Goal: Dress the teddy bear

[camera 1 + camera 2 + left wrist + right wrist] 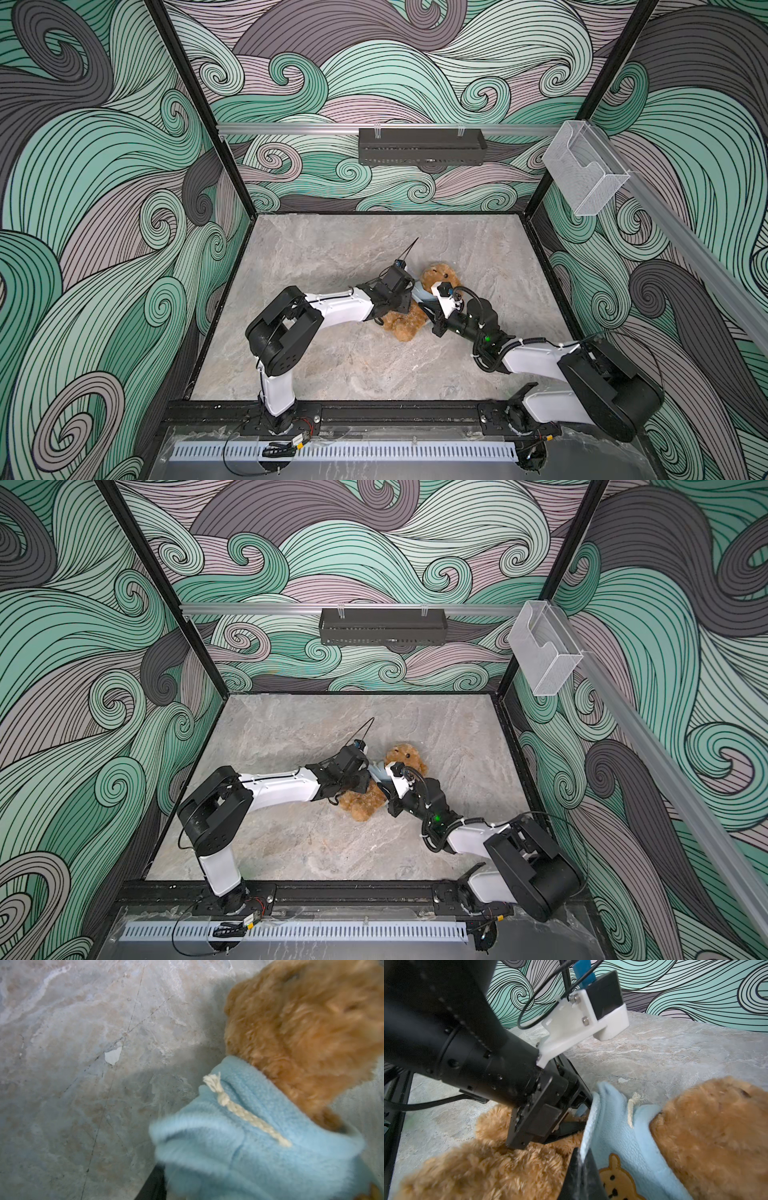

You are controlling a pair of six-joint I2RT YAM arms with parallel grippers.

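In both top views the teddy bear (405,326) (361,804) lies face up on the grey stony counter (332,257), right under the left pincer (411,291) and the right pincer (426,307). The two meet over its chest, where a bit of light blue hoodie (422,296) shows.

The left wrist view shows curly golden fur beside fuzzy blue fleece, with a cream plaited cord (245,1113) on it. The cloth hides the left pincer's tips, so I cannot tell if it holds anything, but that pincer is partly open.

In the right wrist view the right pincer (582,1165) is pinched tight on the hoodie's ribbed edge, just beside a stitched bear patch (616,1180). The bear's head sits past its tips.

I think the bear is light, soft and squashy, and its fur may slide. The stretchy ribbed edge looks like the best place to grab. The hoodie is up round the neck and chest; the tummy is bare.
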